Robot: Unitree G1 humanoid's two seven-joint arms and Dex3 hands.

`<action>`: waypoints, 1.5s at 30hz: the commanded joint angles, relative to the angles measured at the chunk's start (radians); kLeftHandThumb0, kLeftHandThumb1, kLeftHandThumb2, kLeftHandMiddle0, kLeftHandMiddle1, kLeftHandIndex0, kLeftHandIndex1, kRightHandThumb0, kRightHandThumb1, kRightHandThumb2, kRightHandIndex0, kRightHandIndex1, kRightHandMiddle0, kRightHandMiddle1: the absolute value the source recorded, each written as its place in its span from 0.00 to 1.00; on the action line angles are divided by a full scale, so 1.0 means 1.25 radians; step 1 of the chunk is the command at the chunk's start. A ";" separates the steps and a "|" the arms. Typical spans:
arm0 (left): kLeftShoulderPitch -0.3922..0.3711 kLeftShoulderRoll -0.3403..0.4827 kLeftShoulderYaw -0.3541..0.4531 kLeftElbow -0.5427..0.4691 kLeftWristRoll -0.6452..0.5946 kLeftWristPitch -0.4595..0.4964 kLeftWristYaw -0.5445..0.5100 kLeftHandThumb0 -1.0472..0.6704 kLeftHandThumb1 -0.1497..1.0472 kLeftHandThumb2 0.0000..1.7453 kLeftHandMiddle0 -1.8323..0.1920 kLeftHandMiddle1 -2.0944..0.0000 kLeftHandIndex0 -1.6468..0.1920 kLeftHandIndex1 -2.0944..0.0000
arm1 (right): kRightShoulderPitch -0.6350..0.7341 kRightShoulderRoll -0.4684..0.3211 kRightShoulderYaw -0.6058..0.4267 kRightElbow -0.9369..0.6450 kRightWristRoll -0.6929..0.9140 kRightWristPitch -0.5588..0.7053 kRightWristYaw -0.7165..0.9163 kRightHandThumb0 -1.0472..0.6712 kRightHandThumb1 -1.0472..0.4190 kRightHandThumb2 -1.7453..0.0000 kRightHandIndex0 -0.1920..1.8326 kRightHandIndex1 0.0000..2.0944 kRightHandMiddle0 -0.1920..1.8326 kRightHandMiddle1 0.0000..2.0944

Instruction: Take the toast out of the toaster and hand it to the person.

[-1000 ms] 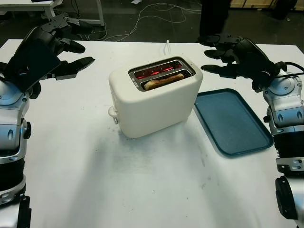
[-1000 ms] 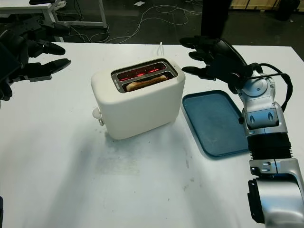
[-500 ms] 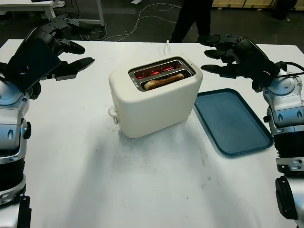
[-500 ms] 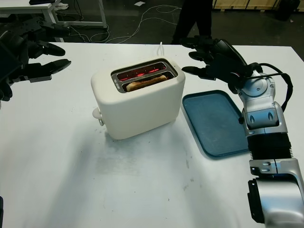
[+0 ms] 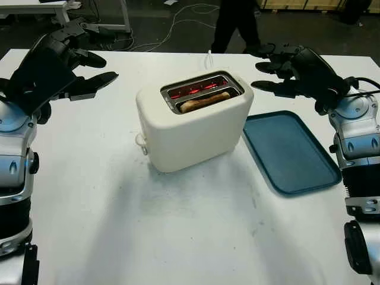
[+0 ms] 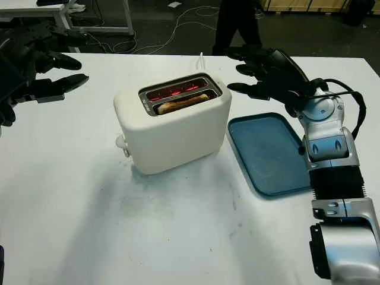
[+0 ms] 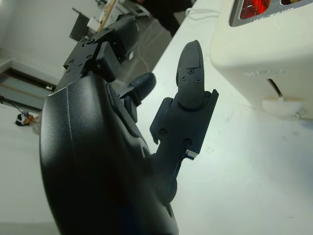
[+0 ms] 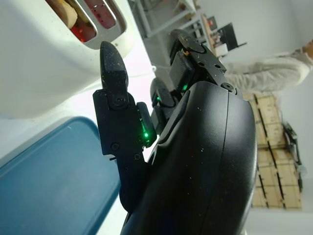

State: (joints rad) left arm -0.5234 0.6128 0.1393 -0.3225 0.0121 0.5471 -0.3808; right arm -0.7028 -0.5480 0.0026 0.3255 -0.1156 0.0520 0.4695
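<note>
A cream two-slot toaster stands mid-table, its far slot glowing red. A slice of toast sits down inside the near slot. My left hand hovers open over the table's far left, well away from the toaster. To the right of the toaster and above the tray's far end, my right hand is held open with nothing in it. A person in dark trousers is on the floor beyond the table's far edge.
A blue tray lies flat right of the toaster. The toaster's white cord runs off the far edge. Cables and desk legs sit on the dark floor behind. The near half of the white table is bare.
The person behind the table has moved leftward along its far edge. Both hands and the toaster stay where they were.
</note>
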 commanded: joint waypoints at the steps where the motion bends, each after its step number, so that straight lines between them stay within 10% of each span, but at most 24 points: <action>1: 0.002 -0.002 0.004 -0.005 -0.001 -0.005 0.007 0.43 0.78 0.21 0.86 0.47 0.78 0.64 | -0.001 0.000 -0.007 0.009 0.012 -0.024 0.004 0.39 0.09 0.92 0.32 0.00 0.31 0.00; 45: 0.022 -0.005 0.013 -0.058 -0.015 0.029 0.005 0.46 0.79 0.22 0.87 0.47 0.79 0.64 | 0.032 0.010 -0.022 -0.003 0.040 -0.047 -0.006 0.38 0.09 0.91 0.32 0.00 0.31 0.00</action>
State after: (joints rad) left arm -0.5063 0.6131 0.1447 -0.3830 -0.0014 0.5738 -0.3807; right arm -0.6801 -0.5382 -0.0168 0.3432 -0.0746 -0.0001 0.4685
